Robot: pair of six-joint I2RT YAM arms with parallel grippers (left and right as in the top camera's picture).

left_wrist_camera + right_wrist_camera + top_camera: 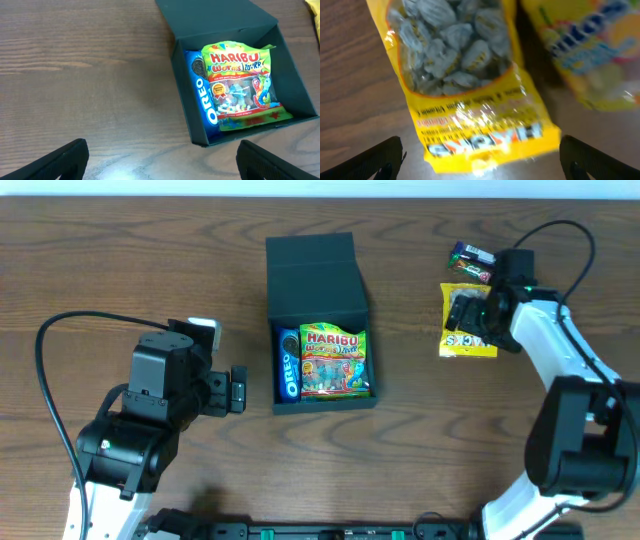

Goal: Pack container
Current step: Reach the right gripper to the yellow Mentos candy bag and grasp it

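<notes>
The black container (316, 275) stands open mid-table, its lid tilted back. Inside lie a blue Oreo packet (289, 367) on the left and a Haribo worms bag (336, 362) beside it; both also show in the left wrist view, the Oreo packet (200, 95) and the bag (242, 82), within the container's wall (181, 85). My left gripper (236, 390) is open and empty, left of the container, over bare wood (162, 165). My right gripper (462, 310) is open, low over a yellow bag of wrapped sweets (470, 85), its fingers either side of the bag's end (480, 165).
A second yellow packet (590, 50) lies next to the yellow bag. A small dark packet (472, 254) and another snack (470, 272) lie behind them at the back right. Cables loop from both arms over the wooden table (120, 260).
</notes>
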